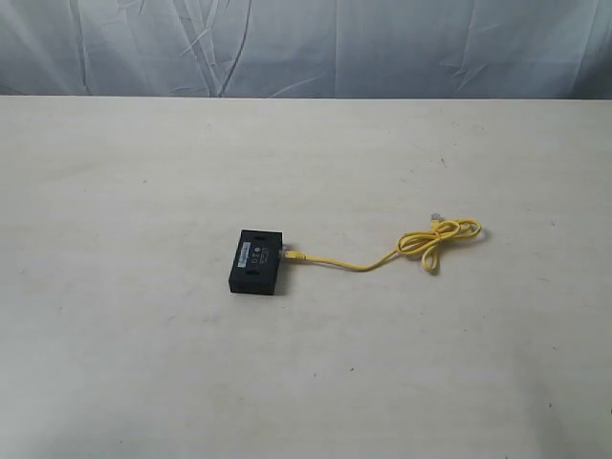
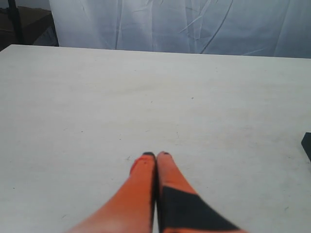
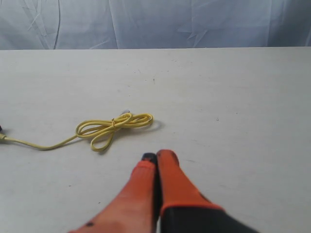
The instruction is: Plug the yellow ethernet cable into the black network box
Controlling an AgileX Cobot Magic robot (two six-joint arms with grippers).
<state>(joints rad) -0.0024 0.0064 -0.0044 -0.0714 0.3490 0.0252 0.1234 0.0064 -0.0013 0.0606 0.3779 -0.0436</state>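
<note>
The black box point(image 1: 257, 261) lies flat near the middle of the table point(image 1: 143, 363). The yellow cable point(image 1: 426, 246) runs off its right side, with one plug point(image 1: 290, 255) touching the box's right edge and the rest trailing to a knotted coil, where the free plug point(image 1: 437, 219) lies just behind. In the exterior view neither arm reaches the things.

In both wrist views the jaws are pressed together and hold nothing. The left fingertips point(image 2: 144, 162) hang over bare table with only a corner of the box point(image 2: 307, 143) at the frame's edge. The right fingertips point(image 3: 167, 162) hang near the coil point(image 3: 112, 123) but apart from it.

We cannot tell whether the plug at the box is latched home or only resting in the mouth of the port. That is the main risk as we see it, since a half-seated plug would look done and then slip out at the first tug.

A push on the plug could slide so light a box across the table unless the left jaws brace its far side. Gripping the thin cord rather than the plug body would probably make it buckle instead of driving in. Any snag on the coil by the right jaws would pull straight on the joint.
</note>
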